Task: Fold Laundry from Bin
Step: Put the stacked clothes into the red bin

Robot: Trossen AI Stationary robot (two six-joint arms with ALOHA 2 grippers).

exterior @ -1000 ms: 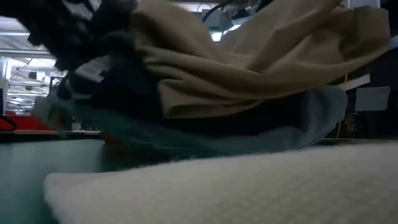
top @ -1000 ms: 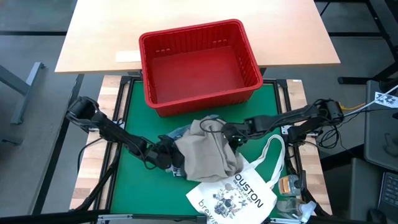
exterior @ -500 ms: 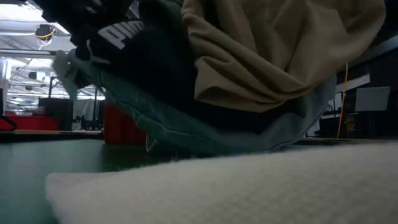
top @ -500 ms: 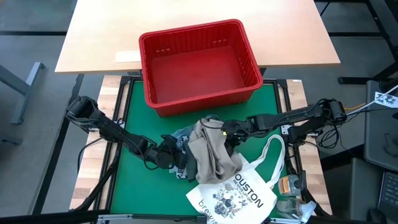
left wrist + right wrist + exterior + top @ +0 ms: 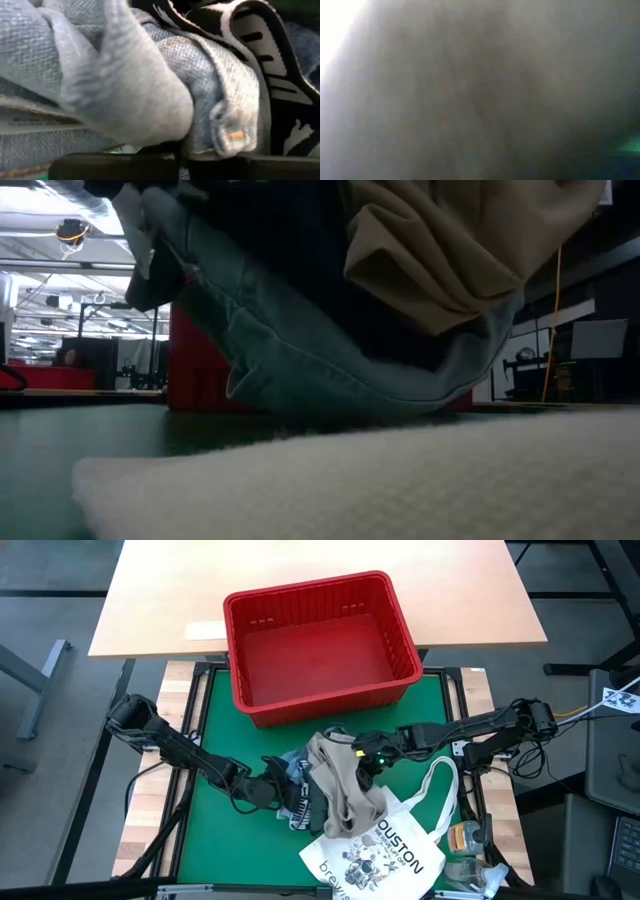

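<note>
Denim, navy and khaki laundry (image 5: 335,790) held up off counter, bin (image 5: 318,645) empty behind; left gripper (image 5: 277,789) clamped on denim, right gripper (image 5: 366,755) shut in khaki; I judge lifting the whole bundle further comes next.

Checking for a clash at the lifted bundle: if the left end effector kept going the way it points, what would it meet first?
Likely the denim bunched right against it, then the khaki garment; the right end effector lies beyond. Depth is unclear.
</note>
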